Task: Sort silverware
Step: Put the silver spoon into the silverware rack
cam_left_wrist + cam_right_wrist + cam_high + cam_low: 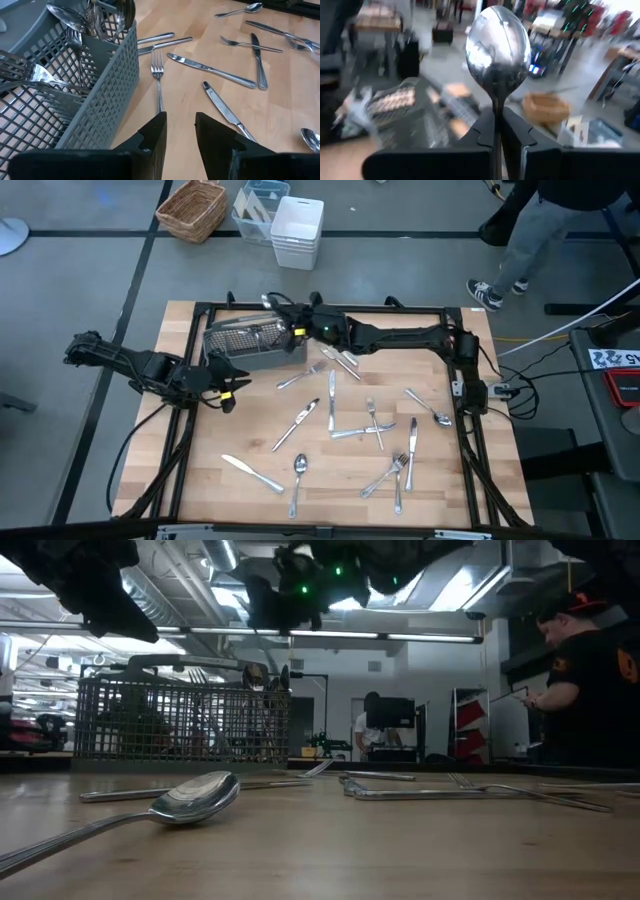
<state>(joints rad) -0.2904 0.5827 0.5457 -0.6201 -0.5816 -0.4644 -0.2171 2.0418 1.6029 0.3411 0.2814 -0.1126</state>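
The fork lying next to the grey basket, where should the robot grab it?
Grab the fork by the middle of its thin handle, coming straight down from above. It lies flat on the table with the handle pointing at the open left gripper. The caddy sits close alongside, so one finger must slip between them.

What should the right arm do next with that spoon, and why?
Probably lower it a little into the caddy, then open. The right hand is shut on the spoon, and in the high view it hangs over the caddy's right end, where other spoons already stand. The left hand waits open beside the caddy, above a fork.
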